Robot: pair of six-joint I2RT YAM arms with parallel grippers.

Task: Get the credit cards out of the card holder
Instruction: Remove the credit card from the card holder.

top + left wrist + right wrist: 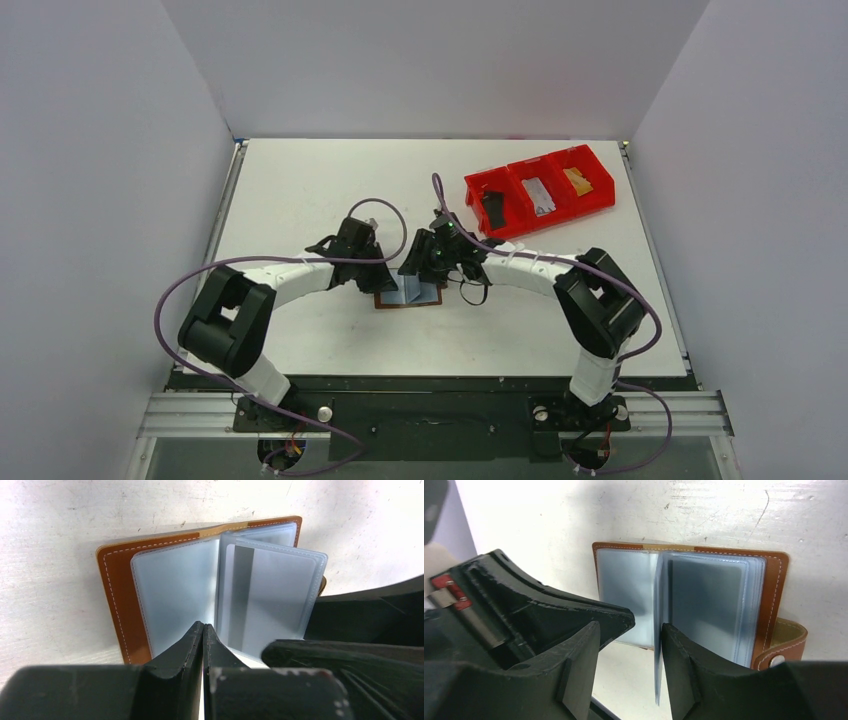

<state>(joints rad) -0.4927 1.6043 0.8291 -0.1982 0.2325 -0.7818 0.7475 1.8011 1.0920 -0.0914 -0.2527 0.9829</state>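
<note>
The holder [408, 296] lies open on the table [300, 190], in the middle of the top view, leather side down, between the two grippers. The left gripper [203, 630] has its jaws together with nothing between them. The tips rest on the lower edge of the left page [175, 600], near the spine. I judge that it is placed so to press the holder down, so that the holder does not slide or fold shut when the other arm pulls.

The right gripper [632, 630] has its jaws apart, and one sleeve [657, 645] stands on edge in the gap. The sleeve is against or very near the jaw on the right of the frame and is apart from the other jaw, so it is not clamped. In the left wrist view a raised sleeve, which seems to be the same one, holds a card [272, 597] with a grey stripe down its left part. The card sits fully inside, behind cloudy plastic. The left page looks empty. I cannot tell how many cards are in the stack of sleeves [724, 605].

The red bin [540, 190], in the upper right of the top view, has one thing in each compartment, with a black card [493, 208] in the leftmost. So part of the work seems done, and the step in hand is to get the card out of the raised sleeve. The plastic looks thin and limp, so a grip may take the sleeve together with the card.
</note>
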